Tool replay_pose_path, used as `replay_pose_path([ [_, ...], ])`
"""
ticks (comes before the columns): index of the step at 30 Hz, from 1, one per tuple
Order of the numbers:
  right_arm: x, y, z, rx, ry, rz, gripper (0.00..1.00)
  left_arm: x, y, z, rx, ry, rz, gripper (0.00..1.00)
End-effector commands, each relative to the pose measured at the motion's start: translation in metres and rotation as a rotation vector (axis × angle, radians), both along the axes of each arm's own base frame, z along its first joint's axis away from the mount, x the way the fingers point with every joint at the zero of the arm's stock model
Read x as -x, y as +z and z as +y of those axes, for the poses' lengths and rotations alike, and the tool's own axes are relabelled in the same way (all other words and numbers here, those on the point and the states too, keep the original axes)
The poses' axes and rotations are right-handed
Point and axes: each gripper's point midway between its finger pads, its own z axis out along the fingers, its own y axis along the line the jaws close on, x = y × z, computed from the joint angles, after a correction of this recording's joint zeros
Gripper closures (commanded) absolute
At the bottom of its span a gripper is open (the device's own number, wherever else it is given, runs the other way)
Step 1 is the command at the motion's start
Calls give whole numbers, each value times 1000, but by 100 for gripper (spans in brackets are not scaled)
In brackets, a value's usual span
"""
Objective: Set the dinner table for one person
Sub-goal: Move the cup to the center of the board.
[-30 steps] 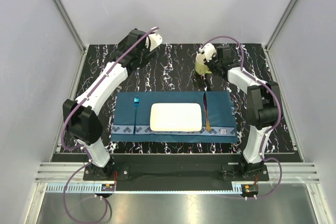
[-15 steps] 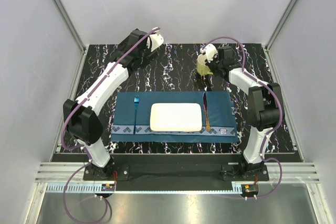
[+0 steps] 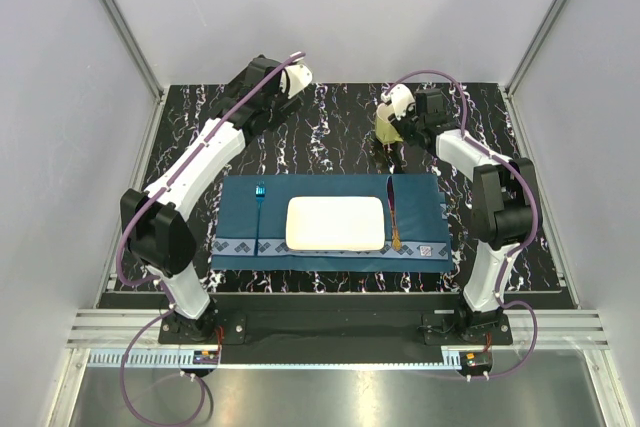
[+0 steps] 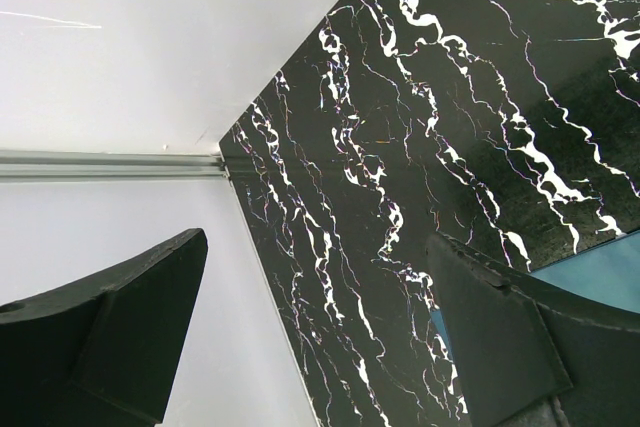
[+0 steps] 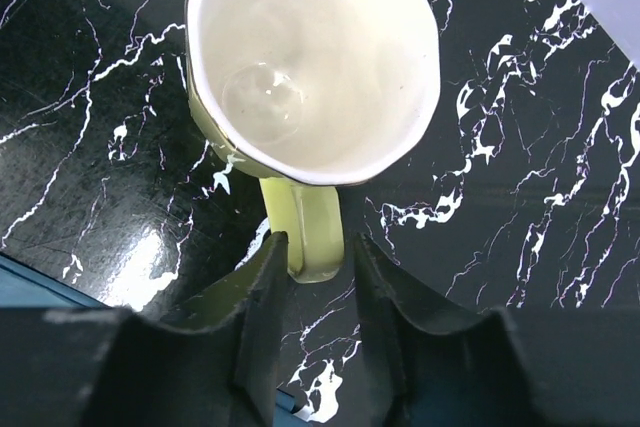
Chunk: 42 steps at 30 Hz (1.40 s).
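The dinner table is black with white veins. On it lies a dark blue placemat carrying a white rectangular plate, a blue fork to its left and a knife to its right. A pale yellow-green mug with a white inside stands upright on the table behind the mat's right end. My right gripper straddles the mug's handle, jaws parted with a small gap on one side. My left gripper hangs wide open and empty over the table's far left.
White enclosure walls close in the table; the left wall and its metal rail lie just beside my left gripper. A corner of the placemat shows by the left gripper's right finger. Bare tabletop surrounds the mug.
My right gripper's jaws have widened off the mug handle, and the mug stays standing on the table. The left arm has barely moved.
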Motion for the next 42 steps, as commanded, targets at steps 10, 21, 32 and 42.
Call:
replay_pose_path([
  [10,-2,38,-1,-19,-3,-70,40,0,46,-4,62,1,-116,1],
  [21,-7,75,15,-115,-8,-88,33,-1,45,-5,69,-3,-113,1],
  [32,8,110,34,-252,-20,35,28,3,50,-9,58,-27,-120,1],
  [42,14,85,37,-348,-137,491,26,8,38,-11,75,-40,-100,1],
])
